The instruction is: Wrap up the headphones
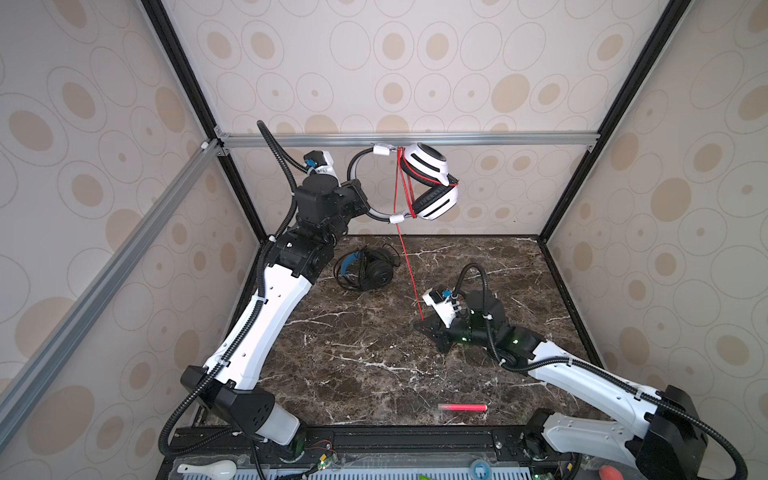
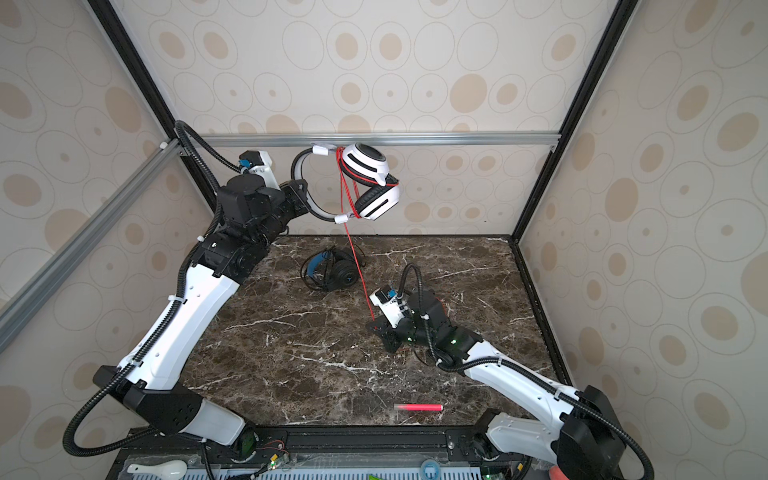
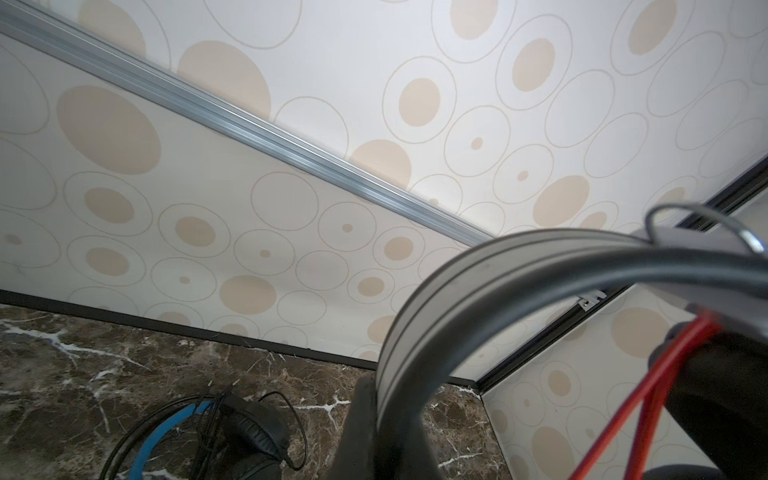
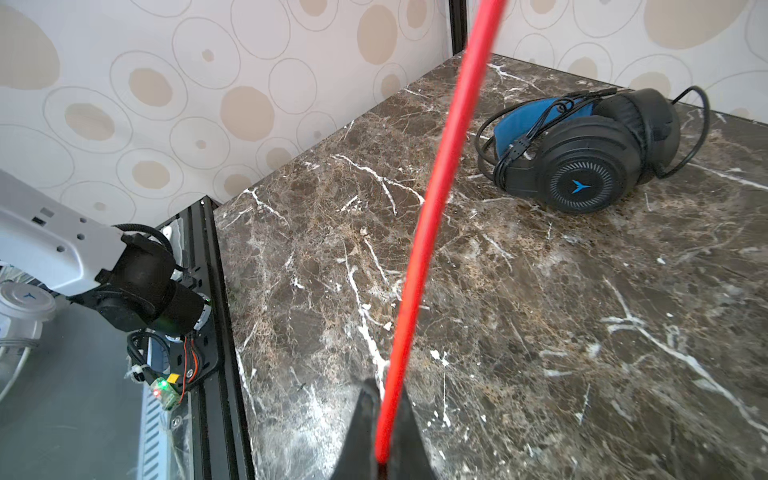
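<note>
The white headphones (image 1: 432,183) (image 2: 370,183) hang in the air near the back wall. My left gripper (image 1: 365,205) (image 2: 305,203) (image 3: 386,415) is shut on their grey headband (image 3: 436,299). The thin red cable (image 1: 409,266) (image 2: 357,270) (image 4: 436,199) loops a few times around the cups and headband ends, then runs taut down to my right gripper (image 1: 424,326) (image 2: 376,326) (image 4: 384,424). That gripper sits low over the table, shut on the cable. The black headphones (image 1: 368,268) (image 2: 332,272) (image 4: 582,166) (image 3: 232,432) with a blue headband lie on the marble at the back left, black cable gathered around them.
A red tube (image 1: 462,407) (image 2: 419,407) lies near the table's front edge. An aluminium rail (image 1: 415,139) crosses the back wall just behind the raised headset. Patterned walls close in three sides. A white spoon (image 1: 208,468) rests on the front shelf.
</note>
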Robot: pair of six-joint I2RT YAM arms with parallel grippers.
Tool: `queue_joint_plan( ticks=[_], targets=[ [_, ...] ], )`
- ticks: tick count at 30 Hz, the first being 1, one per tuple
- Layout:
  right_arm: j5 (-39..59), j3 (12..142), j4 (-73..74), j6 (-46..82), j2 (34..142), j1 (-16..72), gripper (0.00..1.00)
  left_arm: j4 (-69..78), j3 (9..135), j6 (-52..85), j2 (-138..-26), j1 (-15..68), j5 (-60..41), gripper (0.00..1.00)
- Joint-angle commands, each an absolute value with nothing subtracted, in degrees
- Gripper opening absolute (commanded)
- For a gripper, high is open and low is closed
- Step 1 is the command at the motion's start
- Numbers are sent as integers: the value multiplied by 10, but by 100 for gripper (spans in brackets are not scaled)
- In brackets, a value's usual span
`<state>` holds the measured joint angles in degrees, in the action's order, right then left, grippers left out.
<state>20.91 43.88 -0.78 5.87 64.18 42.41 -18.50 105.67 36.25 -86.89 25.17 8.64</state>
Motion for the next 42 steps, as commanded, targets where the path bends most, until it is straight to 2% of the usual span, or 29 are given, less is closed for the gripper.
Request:
queue_joint_plan(
  ticks=[1, 8, 17, 23, 28, 34, 42],
  targets=[
    [165, 421, -72, 36, 628, 429, 0, -142, 1106, 364, -861, 240, 105, 0],
    [61, 415, -83, 49, 649, 429, 0, -143, 1103, 376, -858, 236, 65, 0],
    [30, 410, -63, 60, 668, 431, 0, -141, 1090, 396, -853, 233, 26, 0],
    [11, 421, -61, 47, 687, 431, 0, -146, 1108, 415, -875, 227, -55, 0],
    [7, 426, -61, 47, 703, 431, 0, -156, 1103, 408, -864, 227, -51, 0],
    [14, 424, -74, 45, 696, 433, 0, -170, 1092, 391, -851, 223, 0, 0],
    [0, 428, -131, 23, 658, 460, 0, -161, 1132, 383, -895, 223, 63, 0]
  ],
)
